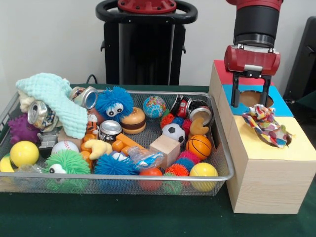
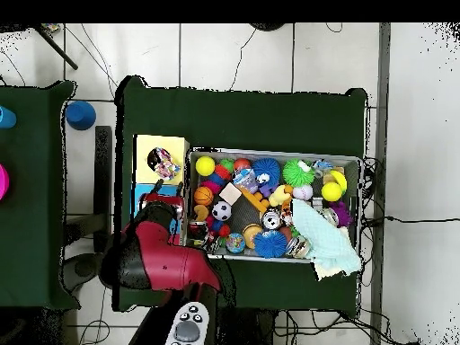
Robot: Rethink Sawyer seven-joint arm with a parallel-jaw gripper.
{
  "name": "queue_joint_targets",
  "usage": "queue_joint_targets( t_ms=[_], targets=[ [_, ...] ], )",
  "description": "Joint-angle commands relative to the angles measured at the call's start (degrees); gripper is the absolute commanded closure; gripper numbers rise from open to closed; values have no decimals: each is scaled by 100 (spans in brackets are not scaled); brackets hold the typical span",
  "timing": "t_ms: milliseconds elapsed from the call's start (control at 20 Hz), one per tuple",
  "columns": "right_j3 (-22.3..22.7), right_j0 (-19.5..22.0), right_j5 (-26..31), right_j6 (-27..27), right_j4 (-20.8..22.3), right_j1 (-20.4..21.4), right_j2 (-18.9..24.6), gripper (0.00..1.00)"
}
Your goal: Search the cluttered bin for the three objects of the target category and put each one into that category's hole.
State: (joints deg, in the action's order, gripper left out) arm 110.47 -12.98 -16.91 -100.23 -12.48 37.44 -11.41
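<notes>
The gripper [image 1: 251,92] hangs over the blue hole [image 1: 252,98] of the wooden box [image 1: 261,173], jaws spread wide and empty; a patterned cloth [image 1: 266,124] lies half in the yellow hole just nearer; I'd push it fully in before returning to the bin [image 1: 219,148]; no readable writing.

crumpled multicoloured cloth [image 1: 266,125] lies on the box's yellow panel [image 1: 301,147].

The arm [image 1: 256,22] hangs tilted, its gripper [image 1: 251,96] pointing down at a slant, the 2 black fingers [image 1: 235,94] spread apart and holding nothing.
</notes>
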Motion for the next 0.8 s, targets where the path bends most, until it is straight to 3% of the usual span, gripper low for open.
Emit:
queue_joint_targets(
  t_ms=[50, 250, 600, 750, 800],
  targets=[
    [391, 269, 991, -1084, 52, 391, 624, 0],
    [530, 309, 1277, -1006, 80, 647, 632, 0],
    [583, 295, 1479, -938, 104, 693, 595, 0],
    [505, 111, 1462, -905, 39, 624, 336, 0],
    [474, 29, 1445, -893, 11, 592, 223, 100]
  ],
)
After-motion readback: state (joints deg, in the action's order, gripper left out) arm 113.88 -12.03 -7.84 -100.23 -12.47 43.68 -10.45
